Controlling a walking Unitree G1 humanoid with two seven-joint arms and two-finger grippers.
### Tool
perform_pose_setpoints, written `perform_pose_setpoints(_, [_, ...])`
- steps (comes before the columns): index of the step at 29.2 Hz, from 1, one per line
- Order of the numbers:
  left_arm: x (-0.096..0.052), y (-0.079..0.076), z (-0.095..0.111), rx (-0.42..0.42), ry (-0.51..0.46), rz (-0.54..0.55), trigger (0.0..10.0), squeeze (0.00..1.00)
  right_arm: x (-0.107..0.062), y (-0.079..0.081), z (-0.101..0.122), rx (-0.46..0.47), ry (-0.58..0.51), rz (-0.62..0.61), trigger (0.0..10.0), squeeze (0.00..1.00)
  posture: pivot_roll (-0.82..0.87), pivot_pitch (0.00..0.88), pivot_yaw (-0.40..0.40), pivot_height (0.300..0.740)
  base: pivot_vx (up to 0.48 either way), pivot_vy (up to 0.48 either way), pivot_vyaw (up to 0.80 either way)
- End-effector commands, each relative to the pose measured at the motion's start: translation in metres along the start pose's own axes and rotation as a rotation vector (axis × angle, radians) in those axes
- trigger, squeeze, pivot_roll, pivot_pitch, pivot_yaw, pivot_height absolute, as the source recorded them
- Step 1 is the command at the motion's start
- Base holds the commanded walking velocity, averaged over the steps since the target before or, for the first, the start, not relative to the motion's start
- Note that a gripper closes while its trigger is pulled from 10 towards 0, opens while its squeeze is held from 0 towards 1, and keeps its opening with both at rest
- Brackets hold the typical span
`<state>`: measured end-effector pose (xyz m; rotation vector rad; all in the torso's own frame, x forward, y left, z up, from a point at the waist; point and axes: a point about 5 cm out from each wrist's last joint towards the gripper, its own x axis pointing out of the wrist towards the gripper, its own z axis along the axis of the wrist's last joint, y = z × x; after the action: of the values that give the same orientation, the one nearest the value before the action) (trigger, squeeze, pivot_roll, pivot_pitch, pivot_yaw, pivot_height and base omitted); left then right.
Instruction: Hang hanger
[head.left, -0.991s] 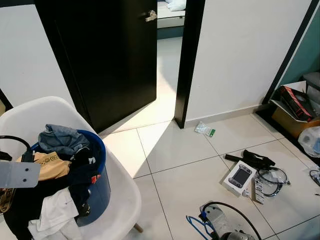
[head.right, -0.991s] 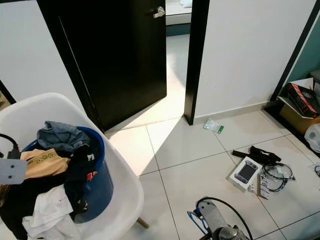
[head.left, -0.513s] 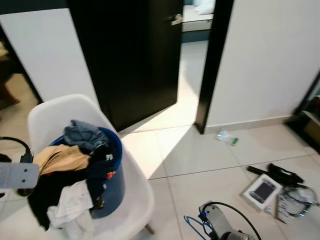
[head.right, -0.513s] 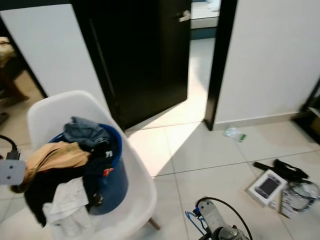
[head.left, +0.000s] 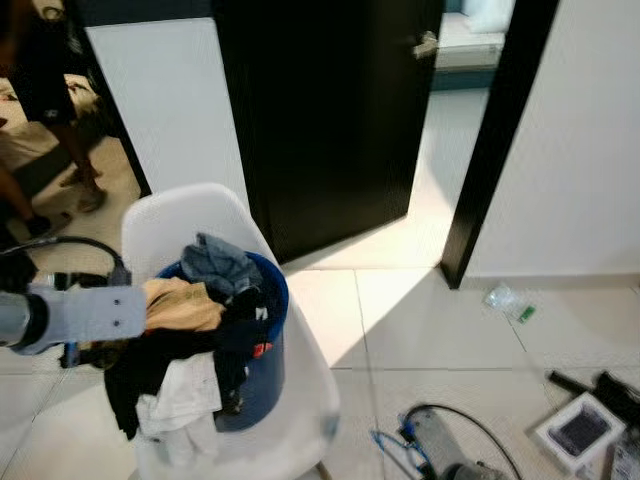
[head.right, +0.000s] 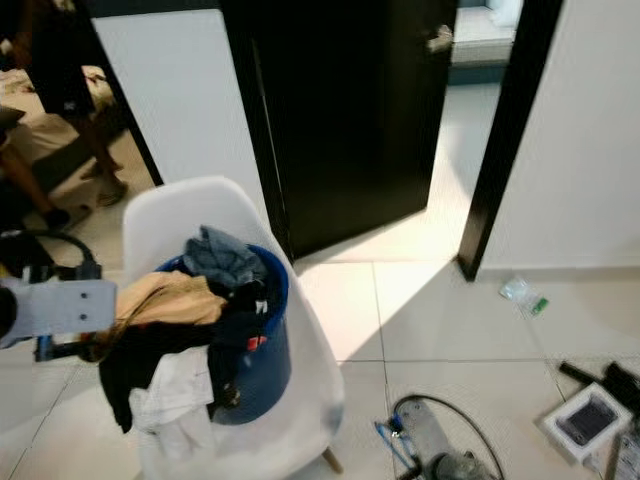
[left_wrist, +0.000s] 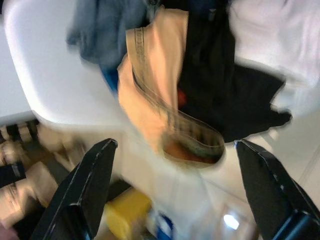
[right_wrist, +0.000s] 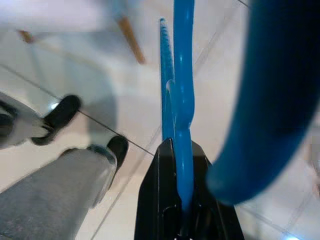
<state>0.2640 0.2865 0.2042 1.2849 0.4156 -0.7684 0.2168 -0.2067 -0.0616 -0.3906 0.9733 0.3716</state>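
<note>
A blue plastic hanger is held in my right gripper, whose black fingers are shut on its thin bar. In the eye views the hanger shows low beside my right arm, above the tiled floor. My left gripper is open, fingers wide apart, hovering over a beige garment in the laundry pile. My left arm reaches toward that pile from the left.
A white chair carries a blue bucket heaped with clothes. Behind stands a black door, ajar. A person stands at the far left. A wrapper and a boxed device lie on the tiles.
The camera has swung left, so chair, door and floor clutter all sit further right in the picture. A person has come into view at the upper left. The hanger stays gripped.
</note>
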Motion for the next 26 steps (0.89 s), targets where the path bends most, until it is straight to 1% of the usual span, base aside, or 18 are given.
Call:
perform_pose_setpoints(1, [0.004, -0.003, 0.004, -0.01, -0.024, -0.017, 10.0, 0.0, 0.0, 0.001, -0.002, 0.017, 0.0, 0.004, 10.0, 0.0, -0.01, 0.0, 0.016, 0.74, 0.0, 0.0, 0.77])
perform_pose_setpoints(6, [0.006, 0.001, 0.007, -0.015, -0.045, -0.012, 10.0, 0.0, 0.0, 0.001, -0.003, 0.021, -0.001, 0.001, 10.0, 0.0, 0.0, 0.0, 0.016, 0.74, 0.0, 0.0, 0.77])
perform_pose_setpoints(7, [0.007, 0.003, 0.007, -0.013, -0.043, 0.003, 10.0, 0.0, 0.0, 0.0, -0.003, 0.023, 0.005, -0.006, 10.0, 0.0, 0.0, 0.0, 0.017, 0.74, 0.27, -0.394, 0.79])
perform_pose_setpoints(11, [0.008, 0.004, 0.007, -0.016, -0.039, 0.006, 10.0, 0.0, 0.0, -0.001, -0.005, 0.02, 0.025, -0.028, 10.0, 0.0, -0.01, 0.0, 0.017, 0.74, 0.277, -0.386, 0.0])
perform_pose_setpoints(15, [0.011, 0.006, 0.007, -0.018, -0.044, 0.02, 10.0, 0.0, 0.0, -0.002, -0.006, 0.027, 0.032, -0.036, 10.0, 0.0, -0.01, 0.0, 0.018, 0.74, 0.0, 0.0, 0.0])
perform_pose_setpoints(16, [0.015, 0.009, 0.008, 0.03, -0.049, 0.051, 10.0, 0.0, 0.0, -0.001, -0.005, 0.025, 0.032, -0.033, 10.0, 0.0, 0.0, 0.003, 0.016, 0.74, 0.0, 0.0, 0.0])
perform_pose_setpoints(17, [0.015, 0.009, 0.008, 0.03, -0.049, 0.051, 10.0, 0.0, 0.0, -0.001, -0.005, 0.025, 0.032, -0.033, 10.0, 0.0, 0.0, 0.003, 0.016, 0.74, 0.0, 0.0, 0.0])
perform_pose_setpoints(20, [0.023, 0.017, 0.008, 0.083, -0.039, 0.102, 10.0, 0.0, 0.0, -0.001, -0.005, 0.003, 0.037, -0.031, 10.0, 0.0, 0.0, 0.004, 0.016, 0.74, 0.0, 0.0, 0.0])
perform_pose_setpoints(21, [0.026, 0.02, 0.006, 0.11, -0.015, 0.116, 10.0, 0.0, 0.0, -0.001, -0.005, 0.003, 0.037, -0.03, 10.0, 0.0, -0.01, 0.006, 0.016, 0.74, 0.0, 0.0, 0.0])
perform_pose_setpoints(24, [0.033, 0.025, -0.002, 0.139, 0.036, 0.125, 10.0, 0.0, 0.0, -0.001, -0.005, 0.007, 0.036, -0.028, 10.0, 0.0, -0.01, 0.008, 0.017, 0.74, 0.0, 0.0, 0.0])
perform_pose_setpoints(26, [0.035, 0.026, -0.004, 0.145, 0.047, 0.122, 10.0, 0.0, 0.0, -0.001, -0.005, 0.008, 0.035, -0.028, 10.0, 0.0, -0.01, 0.01, 0.017, 0.74, 0.0, 0.0, 0.0])
